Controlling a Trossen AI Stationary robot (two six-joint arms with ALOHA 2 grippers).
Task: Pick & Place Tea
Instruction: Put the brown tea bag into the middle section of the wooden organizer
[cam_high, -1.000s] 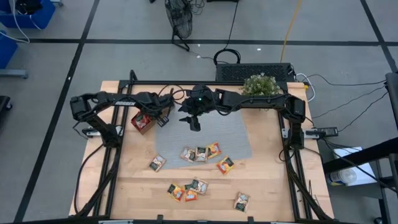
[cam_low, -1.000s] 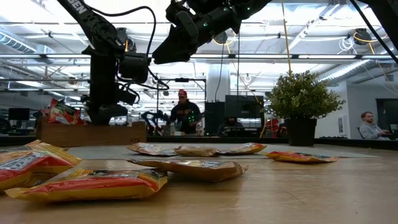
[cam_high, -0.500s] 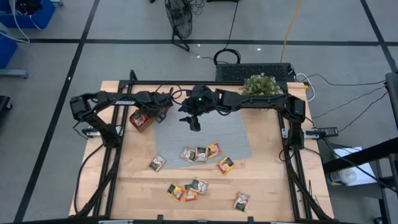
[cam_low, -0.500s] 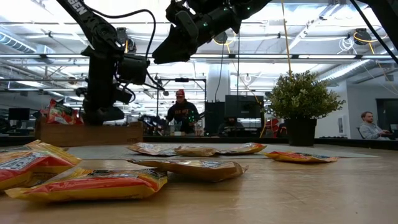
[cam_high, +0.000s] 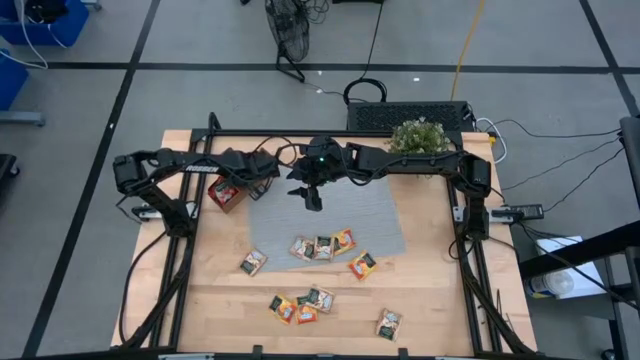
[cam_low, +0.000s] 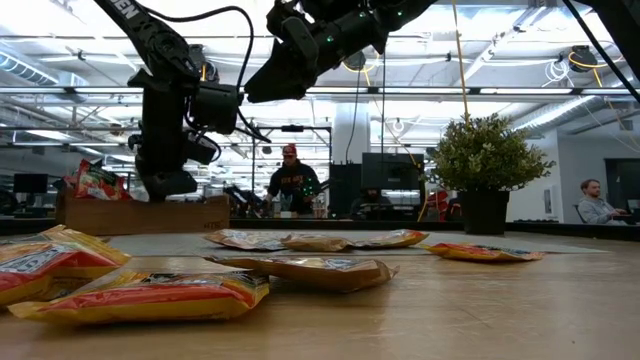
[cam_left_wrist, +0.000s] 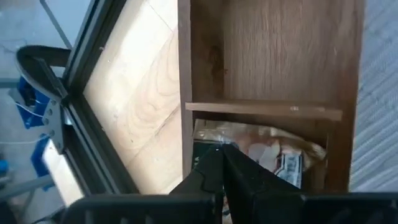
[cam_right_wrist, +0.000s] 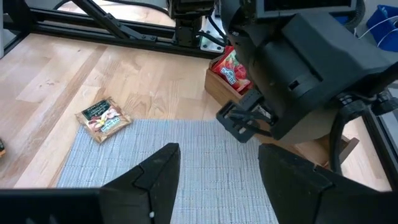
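Observation:
Several red, orange, yellow and green tea sachets lie flat along the grey mat's near edge and on the bare wood nearer me. Red sachets stand in the wooden tray at the mat's far left corner; one pale sachet lies in a compartment. My left gripper hovers shut just above the tray, touching nothing. My right gripper hangs open, high over the mat's far part, and is empty.
A potted plant stands at the far right corner. The black frame rails run along the table's left and right sides. People show in the room beyond. One sachet lies on the wood by the mat's left edge.
My left gripper has drifted a little toward the table's far edge above the tray, staying shut. The right arm and the sachets have kept still.

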